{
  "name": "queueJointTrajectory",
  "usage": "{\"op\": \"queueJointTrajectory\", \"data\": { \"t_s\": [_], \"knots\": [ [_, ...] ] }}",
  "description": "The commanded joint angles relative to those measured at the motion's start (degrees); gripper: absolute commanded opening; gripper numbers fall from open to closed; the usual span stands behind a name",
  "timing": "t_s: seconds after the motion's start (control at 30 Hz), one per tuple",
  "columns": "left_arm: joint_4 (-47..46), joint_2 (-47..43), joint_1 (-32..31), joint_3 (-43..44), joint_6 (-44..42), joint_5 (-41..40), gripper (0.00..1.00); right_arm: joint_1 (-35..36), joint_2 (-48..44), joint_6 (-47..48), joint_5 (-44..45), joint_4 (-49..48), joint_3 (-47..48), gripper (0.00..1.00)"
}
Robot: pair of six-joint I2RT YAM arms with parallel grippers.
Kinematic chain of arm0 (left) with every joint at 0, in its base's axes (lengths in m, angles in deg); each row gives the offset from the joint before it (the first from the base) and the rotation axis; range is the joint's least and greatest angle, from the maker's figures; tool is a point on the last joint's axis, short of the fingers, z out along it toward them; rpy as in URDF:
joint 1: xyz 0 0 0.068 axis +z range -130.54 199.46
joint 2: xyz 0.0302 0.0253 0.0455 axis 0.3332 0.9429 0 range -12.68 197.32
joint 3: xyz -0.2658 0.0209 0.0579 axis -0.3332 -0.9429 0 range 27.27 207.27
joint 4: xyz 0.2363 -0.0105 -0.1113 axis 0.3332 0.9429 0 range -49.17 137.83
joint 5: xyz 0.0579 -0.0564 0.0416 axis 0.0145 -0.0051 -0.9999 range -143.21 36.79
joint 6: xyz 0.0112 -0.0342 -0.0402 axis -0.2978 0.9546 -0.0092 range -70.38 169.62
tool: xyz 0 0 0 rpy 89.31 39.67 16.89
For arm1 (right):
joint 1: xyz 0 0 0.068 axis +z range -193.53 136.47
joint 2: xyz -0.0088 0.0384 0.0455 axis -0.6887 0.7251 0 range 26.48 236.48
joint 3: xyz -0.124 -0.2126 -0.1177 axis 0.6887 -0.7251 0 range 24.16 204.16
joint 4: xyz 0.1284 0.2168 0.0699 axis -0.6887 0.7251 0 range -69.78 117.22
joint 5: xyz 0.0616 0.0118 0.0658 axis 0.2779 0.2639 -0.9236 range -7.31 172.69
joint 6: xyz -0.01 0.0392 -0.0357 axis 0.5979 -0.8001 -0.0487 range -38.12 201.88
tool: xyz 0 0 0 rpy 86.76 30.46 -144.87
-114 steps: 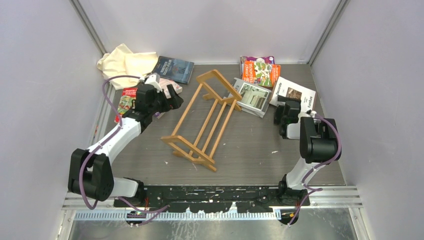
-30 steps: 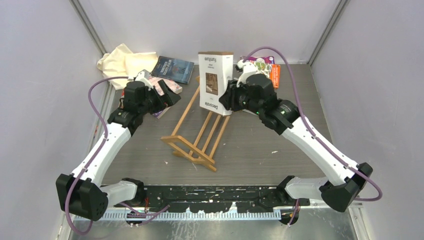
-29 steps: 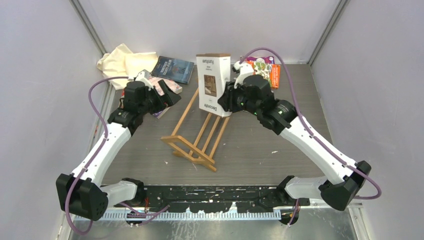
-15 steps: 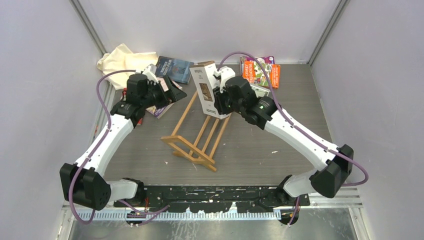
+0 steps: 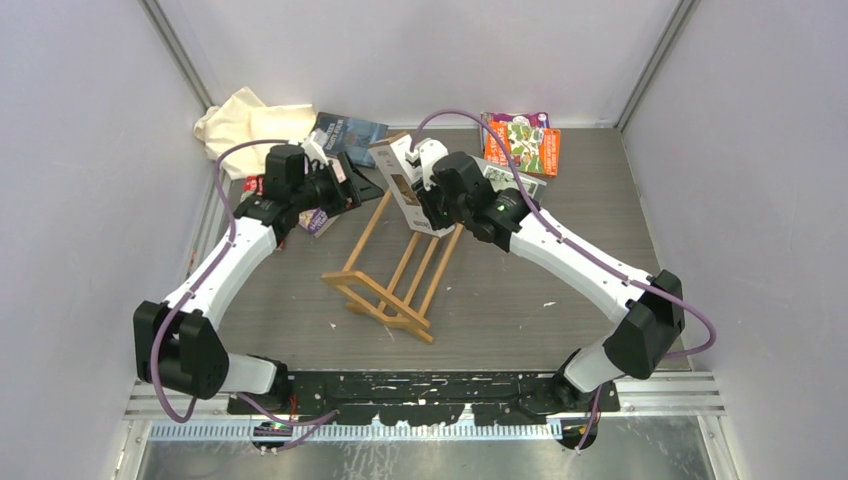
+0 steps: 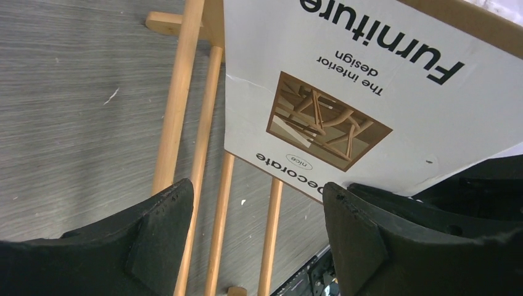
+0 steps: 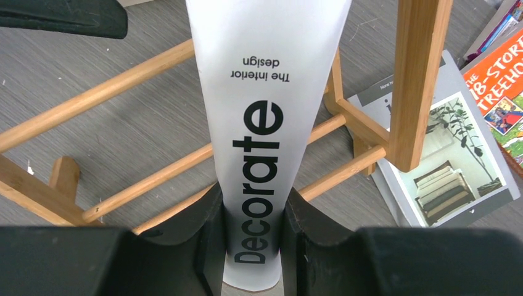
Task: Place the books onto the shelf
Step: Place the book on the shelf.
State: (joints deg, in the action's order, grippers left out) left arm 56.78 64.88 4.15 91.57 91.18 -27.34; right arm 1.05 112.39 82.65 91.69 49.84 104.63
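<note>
Grips the white Decorate book (image 7: 259, 92) in the right hand (image 7: 253, 246), clenching both black fingers (image 7: 206, 240) on the spine edge. Holds it standing but tilted, out ahead of the fingertips, over the far end of the wooden shelf (image 5: 400, 270), just beside the end frame. Cannot tell whether touching the slats below that hand or just clear of them.

To the right of the same hand: a grey-white magazine (image 7: 432, 172) flat on the surface (image 7: 123, 142), just beside the shelf's end post. Farther right again: an orange book (image 7: 499, 105).

Spreads the left hand (image 6: 256, 237) wide, released, grasping nothing. Faces the book's white cover, printed "Furniture", straight ahead of the left fingertips, with the lower corner just beside the right-side finger (image 6: 364, 240). Cannot tell whether touching there. Past the left-side finger: the shelf's slats, lying on the grey surface.

From above, beyond the left hand and apart from it: a dark blue book (image 5: 350, 135). Farther off to that hand's left: a cream cloth (image 5: 245, 120) in the corner.
</note>
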Motion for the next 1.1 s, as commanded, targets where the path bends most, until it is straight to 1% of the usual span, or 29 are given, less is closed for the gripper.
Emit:
{"op": "queueJointTrajectory", "data": {
  "t_s": [0.0,0.27,0.5,0.7,0.77,0.9,1.07],
  "knots": [
    [-6.0,1.2,-0.5,1.3,1.9,3.3,0.76,0.4,-0.4,3.7,1.3,-4.7,2.0,0.37],
    [-7.7,2.9,-2.6,1.3,2.4,2.1,0.75,0.2,0.3,5.6,1.4,-6.2,-1.1,0.39],
    [-8.6,3.7,-4.5,1.5,2.6,0.6,0.75,-1.5,0.4,5.6,0.4,-7.9,-4.1,0.41],
    [-8.9,4.4,-6.0,1.8,2.6,-0.4,0.75,-3.1,0.5,5.0,-1.0,-9.7,-6.1,0.47],
    [-8.9,4.6,-6.3,1.8,2.6,-0.7,0.75,-4.0,0.6,4.4,-2.0,-10.6,-6.6,0.47],
    [-9.2,4.9,-6.6,1.8,2.6,-1.0,0.75,-4.9,1.0,4.1,-3.6,-11.2,-6.8,0.42],
    [-9.5,5.7,-6.7,1.8,2.5,-1.1,0.75,-4.9,1.9,5.0,-4.3,-12.6,-6.7,0.42]
  ]
}}
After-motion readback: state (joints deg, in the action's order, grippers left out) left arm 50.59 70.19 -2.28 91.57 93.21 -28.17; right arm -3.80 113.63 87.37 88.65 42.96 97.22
